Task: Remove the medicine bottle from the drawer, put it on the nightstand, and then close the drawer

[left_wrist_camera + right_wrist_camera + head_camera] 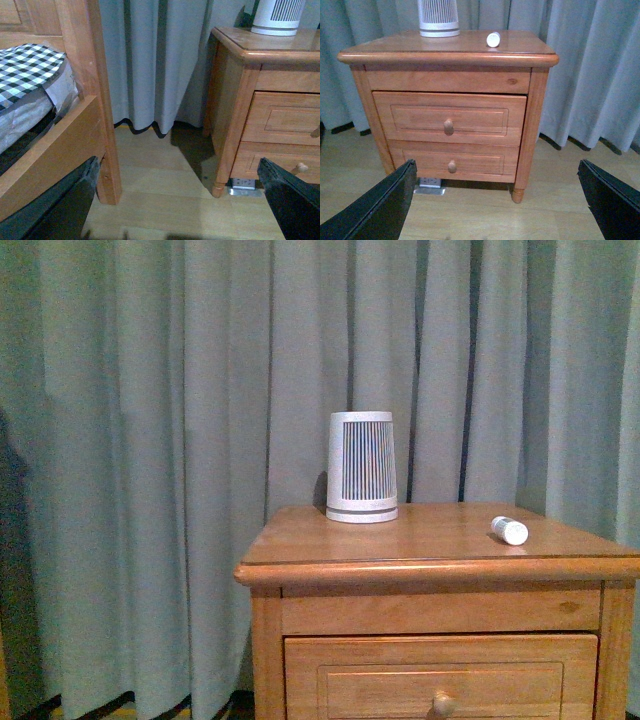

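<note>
The small white medicine bottle (493, 39) lies on its side on top of the nightstand (520, 50) — far from the right gripper (495, 210). The drawer (449, 119) is shut — straight ahead of that gripper.

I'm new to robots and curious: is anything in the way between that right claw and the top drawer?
Nothing visible. The right gripper is open, facing the drawer, with only bare floor between. The medicine bottle already lies on the nightstand.
</note>
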{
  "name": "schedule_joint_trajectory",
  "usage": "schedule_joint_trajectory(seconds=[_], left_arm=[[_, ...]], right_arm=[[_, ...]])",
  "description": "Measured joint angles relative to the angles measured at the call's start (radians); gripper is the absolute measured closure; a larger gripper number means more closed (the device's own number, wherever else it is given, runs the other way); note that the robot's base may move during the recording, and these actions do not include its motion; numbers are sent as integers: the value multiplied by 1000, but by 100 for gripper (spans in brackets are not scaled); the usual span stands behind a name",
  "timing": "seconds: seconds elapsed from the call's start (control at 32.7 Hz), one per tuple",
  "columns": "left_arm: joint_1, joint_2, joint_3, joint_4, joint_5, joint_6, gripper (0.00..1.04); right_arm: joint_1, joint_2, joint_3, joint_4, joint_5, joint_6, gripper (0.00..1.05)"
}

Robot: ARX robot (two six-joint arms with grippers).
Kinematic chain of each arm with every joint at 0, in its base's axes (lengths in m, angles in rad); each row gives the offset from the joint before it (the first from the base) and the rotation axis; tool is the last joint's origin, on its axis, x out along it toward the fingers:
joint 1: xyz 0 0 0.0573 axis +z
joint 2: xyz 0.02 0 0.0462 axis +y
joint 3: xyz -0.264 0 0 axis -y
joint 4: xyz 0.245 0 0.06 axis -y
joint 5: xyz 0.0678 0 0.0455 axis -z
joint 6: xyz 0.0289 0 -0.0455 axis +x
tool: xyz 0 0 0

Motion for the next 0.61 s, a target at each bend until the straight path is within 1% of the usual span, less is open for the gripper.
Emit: schedule_joint_trajectory(seconds=[0.61], left_arm=[[0,0,0,0,0,0,7]], right_arm=[[0,0,0,0,0,0,7]])
